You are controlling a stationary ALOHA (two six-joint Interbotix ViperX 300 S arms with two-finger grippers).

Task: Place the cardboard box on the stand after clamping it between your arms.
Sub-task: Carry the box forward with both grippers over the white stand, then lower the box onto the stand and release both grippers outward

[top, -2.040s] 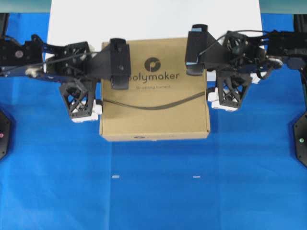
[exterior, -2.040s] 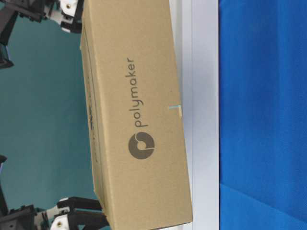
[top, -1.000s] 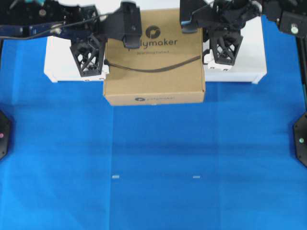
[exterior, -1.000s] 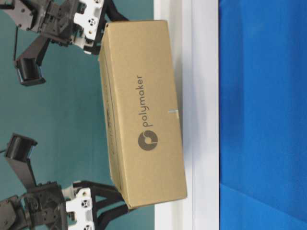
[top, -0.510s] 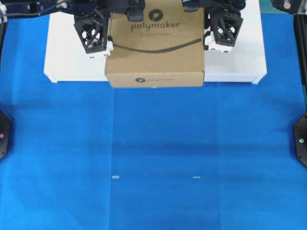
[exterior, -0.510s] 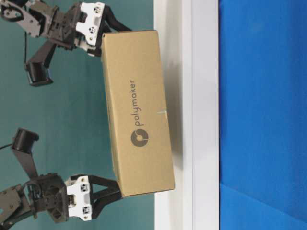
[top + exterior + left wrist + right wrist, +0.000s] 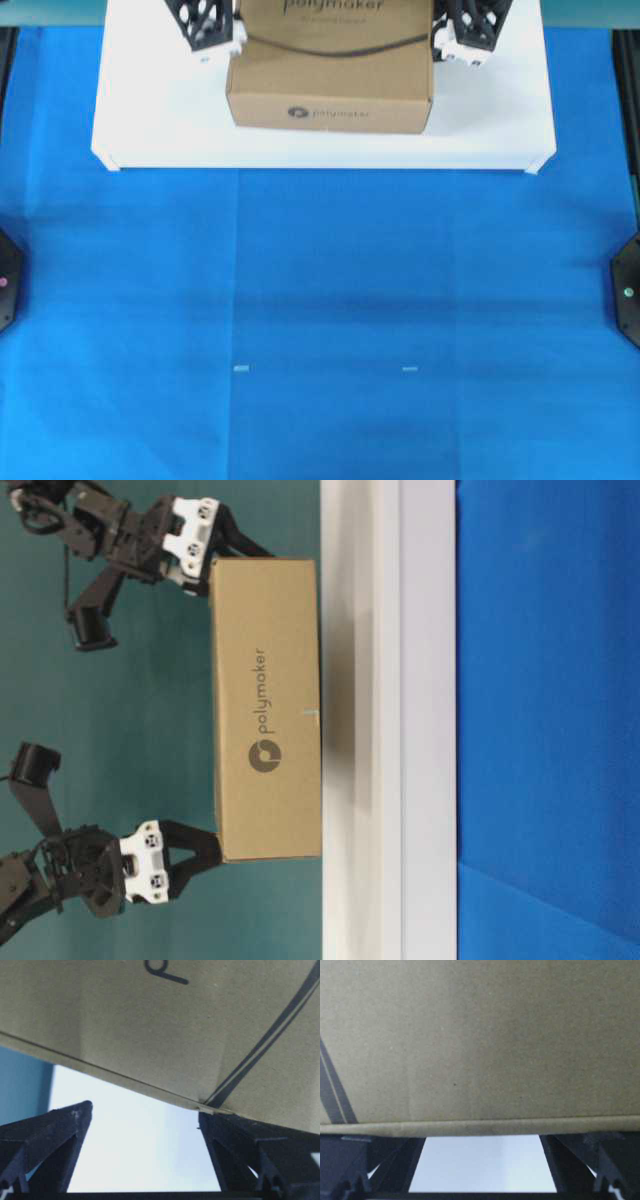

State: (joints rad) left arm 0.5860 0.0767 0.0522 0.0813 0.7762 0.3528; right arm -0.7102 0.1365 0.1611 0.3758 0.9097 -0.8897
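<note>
A brown cardboard box [image 7: 330, 70] printed with the polymaker logo sits squeezed between two black robot arms above the white stand [image 7: 150, 120], which lies on a blue table cover [image 7: 320, 320]. In the overhead view the left gripper [image 7: 212, 28] presses on the box's left side and the right gripper [image 7: 470, 30] on its right side, each with its lattice fingers spread wide apart rather than closed around anything; the box is pinned between the two arms, not pinched in either one. The table-level view shows the box [image 7: 265, 710] hanging a little above the stand [image 7: 360, 720], a gap and a soft shadow between them, the grippers bearing on its two ends. The wrist views show the cardboard [image 7: 190, 1025] filling the frame just over the splayed fingers [image 7: 55, 1130], the white stand top visible beneath.
</note>
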